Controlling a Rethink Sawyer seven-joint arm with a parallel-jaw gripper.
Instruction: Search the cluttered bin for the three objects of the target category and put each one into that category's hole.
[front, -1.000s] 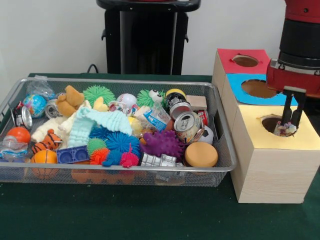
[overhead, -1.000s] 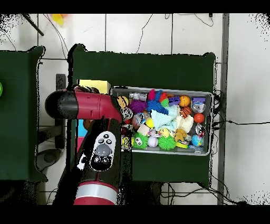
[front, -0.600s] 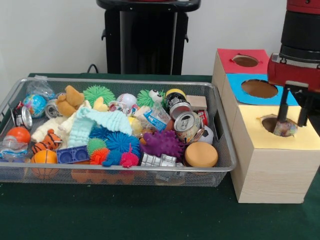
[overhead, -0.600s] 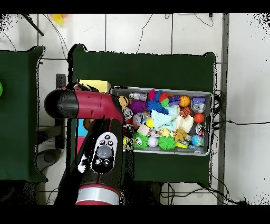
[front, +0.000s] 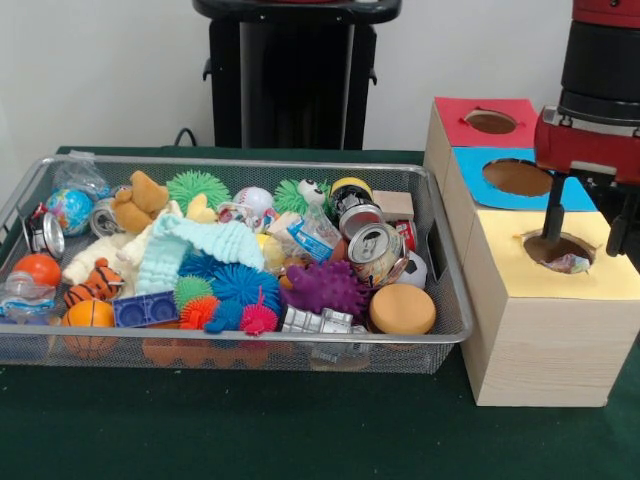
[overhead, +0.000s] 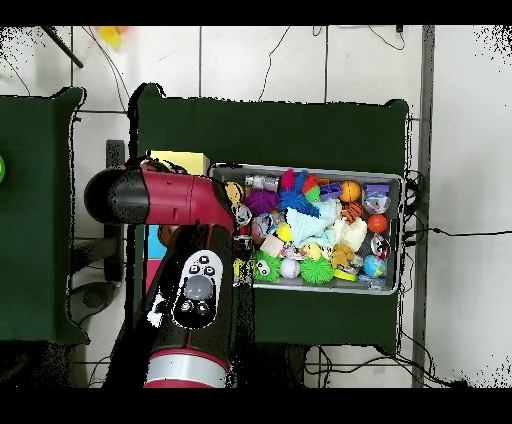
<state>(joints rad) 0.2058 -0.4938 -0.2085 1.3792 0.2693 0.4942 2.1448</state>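
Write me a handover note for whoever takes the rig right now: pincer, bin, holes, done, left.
Pincer: open, empty, over the yellow box's hole.
A small crinkly item lies at that hole's edge, partly in, not fully dropped.
Blue hole and red hole: nothing seen in them.
Wire bin is full of clutter: cans, spiky balls, plush toys.
Done: one item delivered to the yellow hole.
Left: check that it falls in, then fetch the remaining targets; count so far cannot be told.
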